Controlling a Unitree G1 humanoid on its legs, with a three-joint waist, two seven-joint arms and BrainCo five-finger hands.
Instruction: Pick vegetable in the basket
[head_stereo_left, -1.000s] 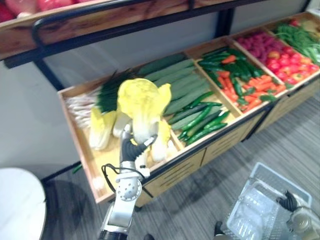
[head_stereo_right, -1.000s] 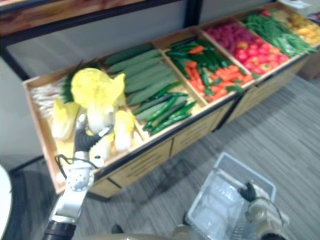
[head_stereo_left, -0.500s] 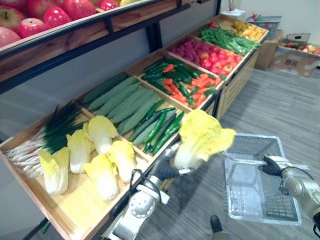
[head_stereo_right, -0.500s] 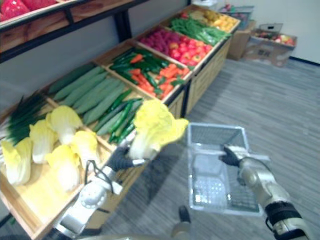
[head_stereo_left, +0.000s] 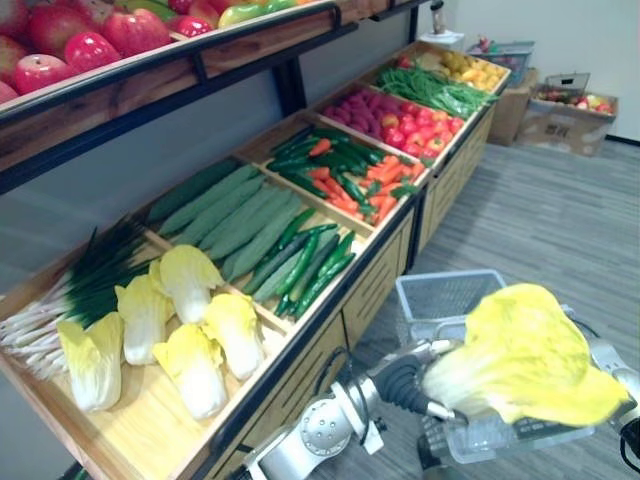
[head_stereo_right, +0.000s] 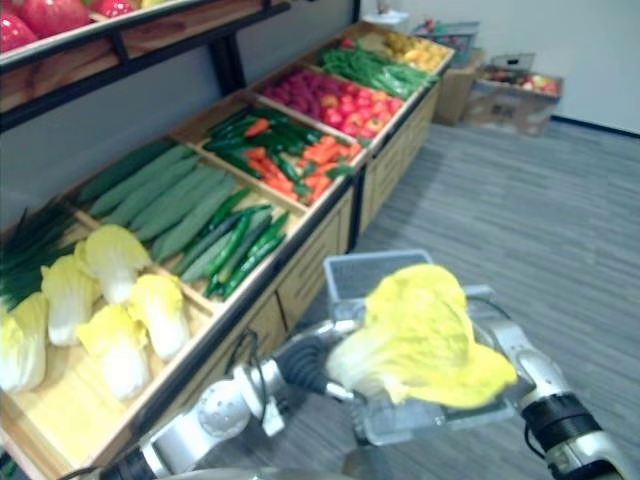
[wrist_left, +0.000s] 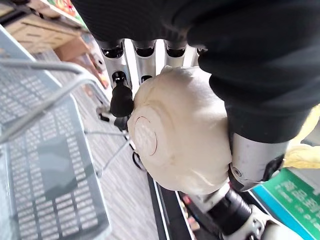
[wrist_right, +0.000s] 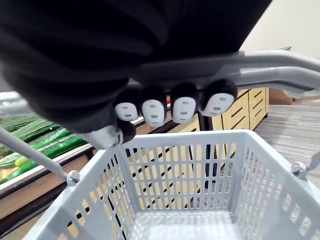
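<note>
We see a wooden stand (head_stereo_left: 140, 425) — its bins hold cabbages (head_stereo_left: 185, 285), scallions (head_stereo_left: 85, 290), cucumbers (head_stereo_left: 240, 215) and carrots (head_stereo_left: 352, 186).

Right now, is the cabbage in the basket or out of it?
Out. The left hand grips the cabbage by its base near the basket, whose inside looks empty.

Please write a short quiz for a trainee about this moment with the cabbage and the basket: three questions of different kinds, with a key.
1. True or false: the left hand holds a cucumber.
2. The right hand is curled round: A) the basket handle; B) a carrot; C) nothing.
3. How many cabbages lie in the wooden tray?
Key: 1 false, it holds a yellow cabbage; 2 A; 3 five.
</note>
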